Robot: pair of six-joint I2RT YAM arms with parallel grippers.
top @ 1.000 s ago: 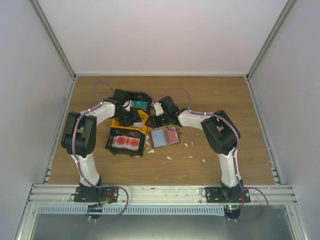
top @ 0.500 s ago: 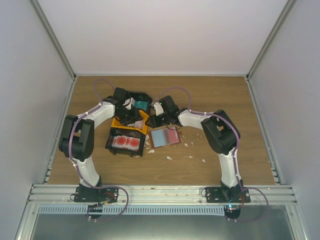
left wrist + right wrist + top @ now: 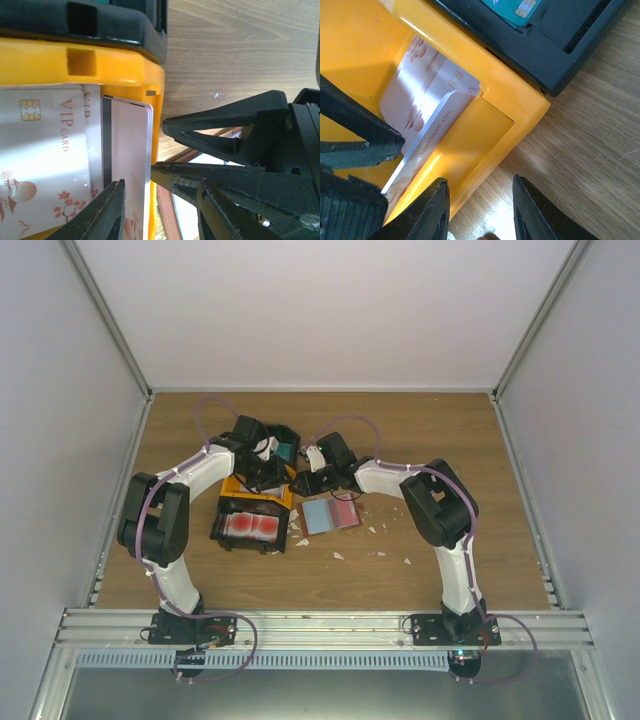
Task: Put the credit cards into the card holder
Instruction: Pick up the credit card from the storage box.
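My left fingers [image 3: 107,212] straddle the end of a pale card stack [image 3: 436,131] that is tipped up inside the yellow bin [image 3: 520,107]. The contact point is cut off at the frame edge, so I cannot tell whether they pinch the stack or only bracket it. My right fingers [image 3: 434,210] stand parted and bare at that bin's corner, over the tabletop [image 3: 590,150]. More pale cards [image 3: 45,165] lie flat in the bin. Teal cards [image 3: 505,10] peek from a black bin [image 3: 560,55], mostly cropped. From above, my arms hide much of the yellow bin. Red cards [image 3: 250,525] sit in a nearer black bin [image 3: 218,525], and the holder [image 3: 330,514] lies open on the tabletop just beside it.
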